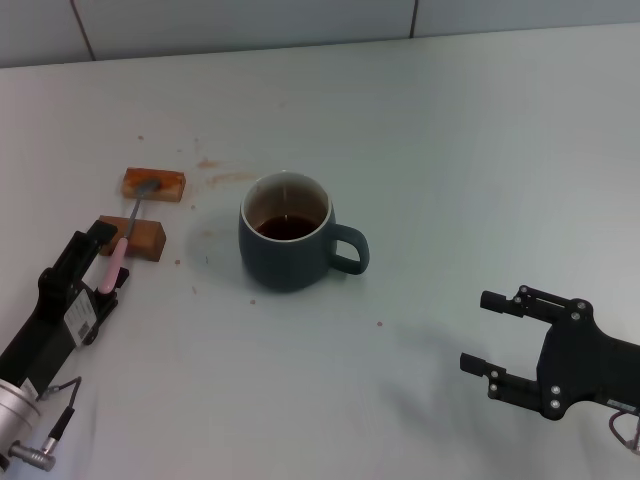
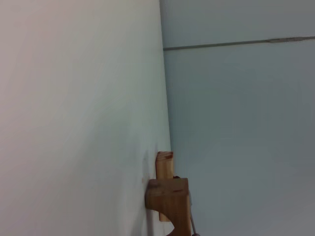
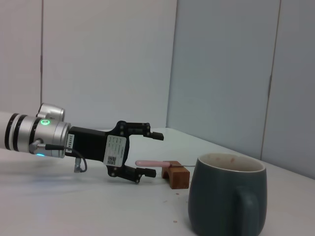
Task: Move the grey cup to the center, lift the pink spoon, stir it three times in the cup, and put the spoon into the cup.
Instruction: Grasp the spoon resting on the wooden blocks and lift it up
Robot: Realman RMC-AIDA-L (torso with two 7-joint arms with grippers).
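Observation:
The grey cup (image 1: 285,250) stands upright near the table's middle, handle toward my right, with dark brown liquid inside; it also shows in the right wrist view (image 3: 224,201). The pink spoon (image 1: 119,248) lies across two wooden blocks to the cup's left, metal bowl on the far block. My left gripper (image 1: 110,258) is open, its fingers on either side of the pink handle's near end (image 3: 150,162), without closing on it. My right gripper (image 1: 490,332) is open and empty, low at the front right, well away from the cup.
The two small brown wooden blocks (image 1: 153,184) (image 1: 138,238) sit left of the cup; they also show in the left wrist view (image 2: 167,196). Brown stains (image 1: 228,178) mark the white table behind the cup. A grey wall runs along the table's far edge.

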